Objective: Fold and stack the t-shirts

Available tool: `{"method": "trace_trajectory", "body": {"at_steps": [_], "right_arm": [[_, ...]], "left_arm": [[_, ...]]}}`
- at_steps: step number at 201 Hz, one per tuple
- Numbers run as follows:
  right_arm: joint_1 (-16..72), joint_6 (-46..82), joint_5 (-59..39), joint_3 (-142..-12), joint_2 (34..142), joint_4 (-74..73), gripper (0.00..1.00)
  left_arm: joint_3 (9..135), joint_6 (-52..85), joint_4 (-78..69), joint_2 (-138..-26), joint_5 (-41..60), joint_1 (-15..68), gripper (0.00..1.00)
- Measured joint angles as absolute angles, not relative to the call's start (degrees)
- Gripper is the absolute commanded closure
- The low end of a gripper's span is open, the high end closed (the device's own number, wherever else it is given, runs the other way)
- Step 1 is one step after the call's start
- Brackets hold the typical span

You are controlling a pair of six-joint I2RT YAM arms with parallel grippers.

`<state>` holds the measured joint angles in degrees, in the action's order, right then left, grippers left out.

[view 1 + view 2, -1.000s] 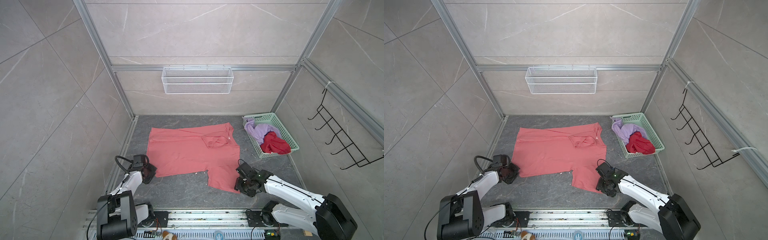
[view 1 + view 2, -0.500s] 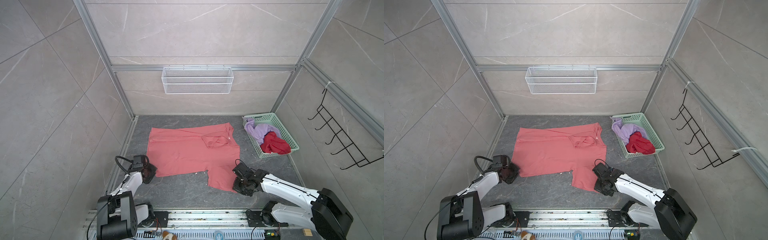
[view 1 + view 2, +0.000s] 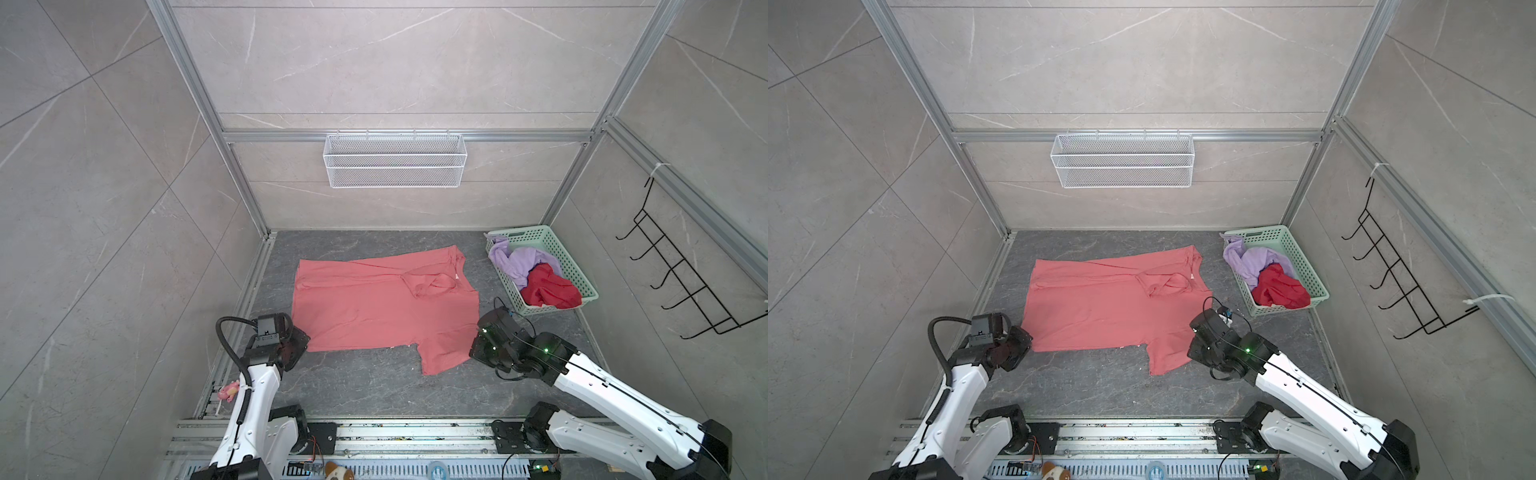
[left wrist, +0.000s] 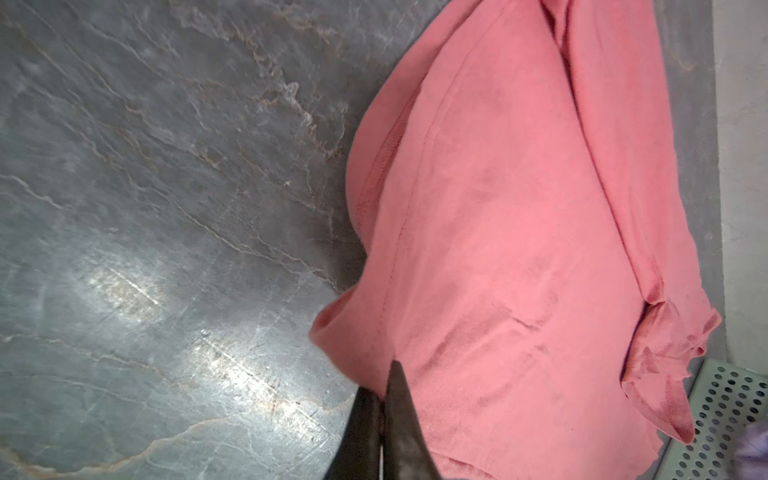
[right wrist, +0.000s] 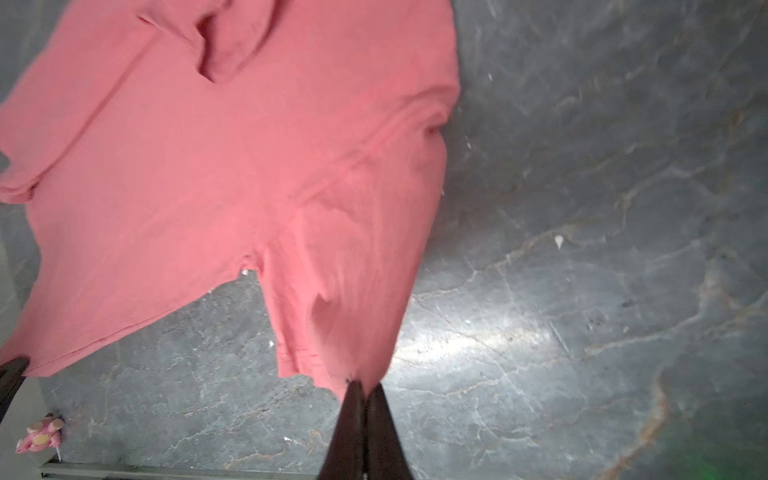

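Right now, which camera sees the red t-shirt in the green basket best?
The top views: in both, the red t-shirt lies bunched at the near end of the green basket, beside the lilac t-shirt. The left wrist view catches only a basket corner; the right wrist view shows none of it.

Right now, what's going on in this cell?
Both arms are working the salmon-pink t-shirt spread on the table. The left gripper, jaws shut, pinches its near-left hem corner. The right gripper, jaws shut, pinches the near sleeve's edge. The lilac t-shirt and deep-red t-shirt sit crumpled in the green basket, untouched.
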<state>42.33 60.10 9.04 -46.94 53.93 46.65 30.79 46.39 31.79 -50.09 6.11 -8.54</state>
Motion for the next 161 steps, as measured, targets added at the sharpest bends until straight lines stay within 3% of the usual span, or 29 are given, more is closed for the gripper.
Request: {"method": "trace_trajectory", "body": {"at_steps": [90,161], "right_arm": [[41.1,42.6,20.2,-69.9,76.3,35.5,1.00],[29.7,37.6,18.7,-80.3,89.0,30.2,1.00]], "left_arm": [[43.3,44.5,26.4,-67.4,9.2,-8.5,1.00],[54.6,43.2,22.3,-81.9,10.3,-8.5,1.00]]}}
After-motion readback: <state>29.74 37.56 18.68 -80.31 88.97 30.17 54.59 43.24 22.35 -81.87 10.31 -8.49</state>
